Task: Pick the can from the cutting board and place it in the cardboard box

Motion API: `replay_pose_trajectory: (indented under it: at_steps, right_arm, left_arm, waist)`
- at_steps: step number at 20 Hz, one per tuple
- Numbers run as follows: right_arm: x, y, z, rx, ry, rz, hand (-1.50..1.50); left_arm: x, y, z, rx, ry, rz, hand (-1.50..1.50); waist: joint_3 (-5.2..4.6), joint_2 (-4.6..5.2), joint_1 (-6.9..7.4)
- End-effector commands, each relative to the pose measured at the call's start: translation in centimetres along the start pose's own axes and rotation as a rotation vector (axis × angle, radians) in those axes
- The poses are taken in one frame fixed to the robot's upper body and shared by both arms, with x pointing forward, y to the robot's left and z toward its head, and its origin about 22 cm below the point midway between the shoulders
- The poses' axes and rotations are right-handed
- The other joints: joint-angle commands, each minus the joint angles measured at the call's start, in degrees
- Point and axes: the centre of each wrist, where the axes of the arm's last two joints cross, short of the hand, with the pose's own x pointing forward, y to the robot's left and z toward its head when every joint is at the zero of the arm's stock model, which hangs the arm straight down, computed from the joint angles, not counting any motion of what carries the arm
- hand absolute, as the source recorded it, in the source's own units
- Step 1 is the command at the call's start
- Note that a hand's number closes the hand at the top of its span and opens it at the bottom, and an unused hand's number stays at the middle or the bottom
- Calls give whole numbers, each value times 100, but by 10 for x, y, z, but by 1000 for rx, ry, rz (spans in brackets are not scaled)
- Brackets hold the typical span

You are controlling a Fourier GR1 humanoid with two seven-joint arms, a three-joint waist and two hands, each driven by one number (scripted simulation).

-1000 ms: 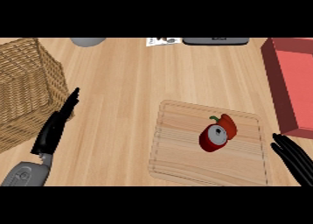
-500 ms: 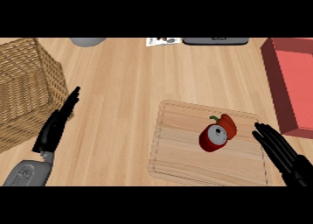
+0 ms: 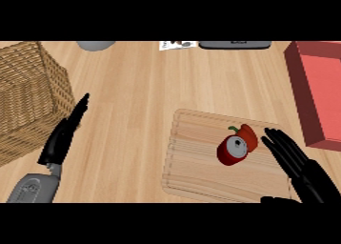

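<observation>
Can, red with a pale round end turned up toward the viewer, stood upright to the right of the middle of the wooden cutting board, which sat on the near right part of the light wooden counter. Touching the can on its far right side was a red pepper with a small green stem, so the two looked almost like one red lump. The right hand came in from the near right corner, open, its black fingers straight and spread a little, pointing toward the far side over the board's right edge. Its fingertips were just beside the pepper and the can, with a thin strip of board showing between them, and it held nothing. To the right, the red box stood with raised walls and an open top, its near left corner close to the board's far right corner. Only bare counter lay between the board and the box. On the left stood a large wicker basket, and the left hand rested just beside its right wall, open, fingers straight and pointing away. Along the far edge sat a grey rounded object, a small printed card and a dark flat item, all well apart from the board.
</observation>
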Motion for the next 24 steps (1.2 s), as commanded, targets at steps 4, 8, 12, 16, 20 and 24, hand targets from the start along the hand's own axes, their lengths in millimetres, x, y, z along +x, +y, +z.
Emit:
replay_pose_trajectory:
  at_steps: [4, 8, 12, 16, 20, 24]
  right_arm:
    - [-4, 14, -2, 22, 17, 34, -150]
    - [-3, 28, -32, 14, 34, 34, -150]
    - [14, 28, -36, 27, 32, 21, -150]
    - [3, 38, -42, 73, 18, 3, -150]
    - [3, 53, -45, 76, 11, -5, -150]
    - [0, 66, -70, 92, 19, -12, -150]
  left_arm:
    - [0, 14, 4, 11, -5, -1, 0]
    - [-3, -9, 6, -8, -16, -5, 0]
    - [15, 6, -9, 9, 3, 3, 0]
    - [1, 3, 7, -1, -5, -19, 0]
    - [-17, 2, 17, -25, -2, 8, 0]
    - [1, -3, 5, 3, 0, -3, 0]
  waist:
    - [1, -1, 0]
    - [1, 1, 14]
    - [1, -1, -1]
    - [1, 0, 12]
    - [1, 1, 14]
    - [1, 4, 17]
